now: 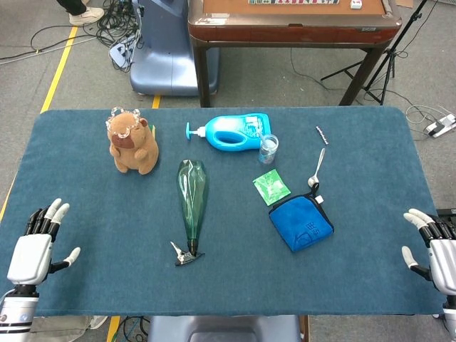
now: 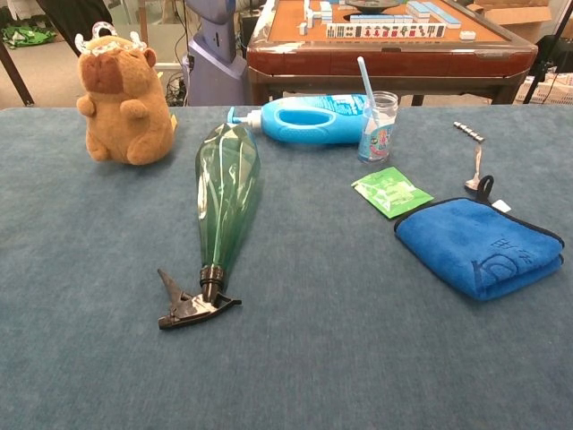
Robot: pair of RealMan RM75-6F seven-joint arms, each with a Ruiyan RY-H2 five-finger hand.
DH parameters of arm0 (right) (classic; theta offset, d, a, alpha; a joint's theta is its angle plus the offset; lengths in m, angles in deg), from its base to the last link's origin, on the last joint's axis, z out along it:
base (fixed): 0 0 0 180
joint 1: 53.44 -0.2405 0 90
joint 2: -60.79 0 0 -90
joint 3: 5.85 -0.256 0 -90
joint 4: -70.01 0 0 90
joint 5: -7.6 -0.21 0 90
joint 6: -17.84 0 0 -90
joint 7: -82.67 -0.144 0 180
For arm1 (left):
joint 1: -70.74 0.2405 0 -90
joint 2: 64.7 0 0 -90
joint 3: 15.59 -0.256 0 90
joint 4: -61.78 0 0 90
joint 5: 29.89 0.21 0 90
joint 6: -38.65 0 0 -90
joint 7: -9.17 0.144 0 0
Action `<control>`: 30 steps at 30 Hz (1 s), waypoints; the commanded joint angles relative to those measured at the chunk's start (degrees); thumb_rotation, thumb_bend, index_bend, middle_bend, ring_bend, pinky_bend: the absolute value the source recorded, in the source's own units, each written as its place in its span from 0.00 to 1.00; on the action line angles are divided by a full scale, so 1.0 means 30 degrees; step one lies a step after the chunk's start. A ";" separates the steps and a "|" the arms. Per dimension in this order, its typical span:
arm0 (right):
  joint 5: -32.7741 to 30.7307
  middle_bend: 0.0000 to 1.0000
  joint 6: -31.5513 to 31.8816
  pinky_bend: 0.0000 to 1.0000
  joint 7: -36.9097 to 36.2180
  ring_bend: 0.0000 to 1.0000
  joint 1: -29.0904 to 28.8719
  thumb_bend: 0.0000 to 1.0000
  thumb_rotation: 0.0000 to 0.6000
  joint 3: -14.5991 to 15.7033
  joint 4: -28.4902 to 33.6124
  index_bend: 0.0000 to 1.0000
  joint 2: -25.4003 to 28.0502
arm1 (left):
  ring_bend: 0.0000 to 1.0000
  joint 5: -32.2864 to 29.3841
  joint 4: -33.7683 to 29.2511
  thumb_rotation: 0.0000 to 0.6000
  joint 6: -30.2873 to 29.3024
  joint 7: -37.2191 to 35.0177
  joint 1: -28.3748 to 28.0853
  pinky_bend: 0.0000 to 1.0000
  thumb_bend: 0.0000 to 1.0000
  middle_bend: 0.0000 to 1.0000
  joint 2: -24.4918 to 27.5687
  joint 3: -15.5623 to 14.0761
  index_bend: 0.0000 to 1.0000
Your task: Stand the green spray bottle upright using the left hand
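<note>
Left hand [image 1: 32, 249] sits at the near-left table edge, fingers spread, holding nothing. Green spray bottle [image 1: 192, 196] lies flat mid-table, black trigger [image 2: 190, 305] toward the robot, so no grasp yet. Right hand [image 1: 434, 253] idles, fingers apart, far right.

Both my views bright, even, diffuse indoor light, seemingly from overhead. Shadows soft and short, just under things on the table [image 1: 107, 214]. Focus sharp across head view; chest view slightly softer in the far background. Mild glints on the green spray bottle [image 2: 226, 184]. No motion blur, no obvious edge distortion.
</note>
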 commanded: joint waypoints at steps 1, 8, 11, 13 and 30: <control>-0.0084 0.20 -0.0033 0.19 0.0033 0.14 -0.0041 0.35 1.00 -0.0073 0.0019 0.22 0.0054 | 0.00 0.0166 -0.0020 1.00 0.0280 -0.0054 -0.0133 0.00 0.27 0.00 0.0151 -0.0121 0.04; -0.0123 0.20 0.0000 0.19 0.0175 0.14 -0.0143 0.35 1.00 -0.0240 0.0194 0.22 0.0276 | 0.00 0.1246 0.0294 1.00 0.0711 -0.1016 -0.0601 0.00 0.27 0.00 0.0413 -0.0323 0.05; -0.0123 0.20 -0.0019 0.19 0.0240 0.14 -0.0168 0.35 1.00 -0.0255 0.0280 0.22 0.0361 | 0.00 0.1997 0.0595 1.00 0.0982 -0.1664 -0.0953 0.00 0.27 0.00 0.0522 -0.0459 0.06; -0.0115 0.20 -0.0035 0.19 0.0282 0.14 -0.0185 0.35 1.00 -0.0257 0.0337 0.22 0.0417 | 0.00 0.2635 0.0840 1.00 0.1225 -0.2250 -0.1286 0.00 0.27 0.00 0.0610 -0.0571 0.07; -0.0044 0.20 -0.0529 0.19 0.0716 0.14 -0.0500 0.35 1.00 -0.0205 0.0779 0.22 0.0768 | 0.00 0.5742 0.1107 1.00 0.5091 -0.5780 -0.5814 0.00 0.27 0.00 0.0522 -0.0494 0.06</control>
